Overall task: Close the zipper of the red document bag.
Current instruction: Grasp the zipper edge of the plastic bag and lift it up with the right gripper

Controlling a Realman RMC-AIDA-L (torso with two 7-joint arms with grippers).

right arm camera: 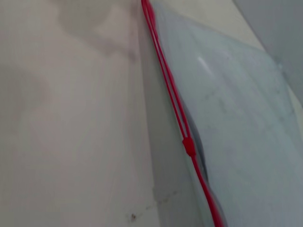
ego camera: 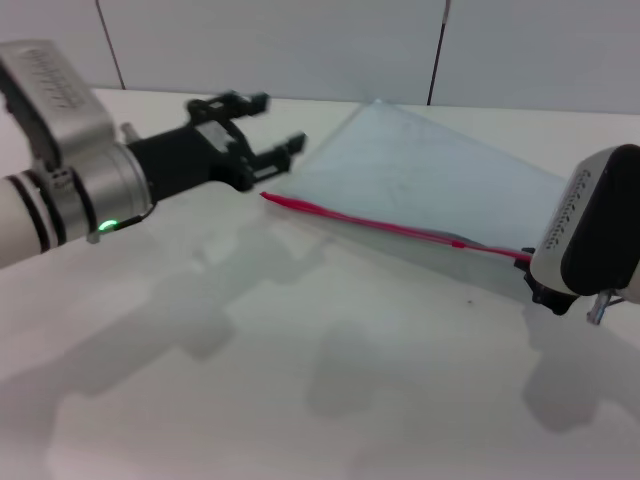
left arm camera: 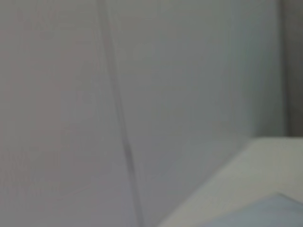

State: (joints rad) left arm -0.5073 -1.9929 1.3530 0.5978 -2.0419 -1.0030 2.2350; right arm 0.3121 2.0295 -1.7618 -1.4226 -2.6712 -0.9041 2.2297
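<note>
The red document bag (ego camera: 420,180) lies flat on the white table (ego camera: 300,380), its translucent blue-grey sheet reaching toward the back wall (ego camera: 300,40) and its red-trimmed long edge facing the robot. The zipper (ego camera: 390,228) runs along that edge from the bag's left corner to its right end.

In the right wrist view the zipper (right arm camera: 165,71) shows as two thin red lines lying slightly apart along one stretch, meeting at a small red slider (right arm camera: 189,146); past the slider it reads as a single line. In the head view the slider (ego camera: 457,243) sits on the right part of the strip, nearer the right arm.

The left gripper (ego camera: 268,128) hovers just beside the bag's left corner, close to that end of the zipper, with its black fingers (ego camera: 285,152) spread apart and nothing between them. Whether a fingertip touches the bag is hard to judge from here.

The right gripper (ego camera: 560,298) is at the bag's right end (its housing covers most of it), and it is nearly shut.

The left wrist view shows mostly the wall and a blurred sliver of the table edge (left arm camera: 227,189).
</note>
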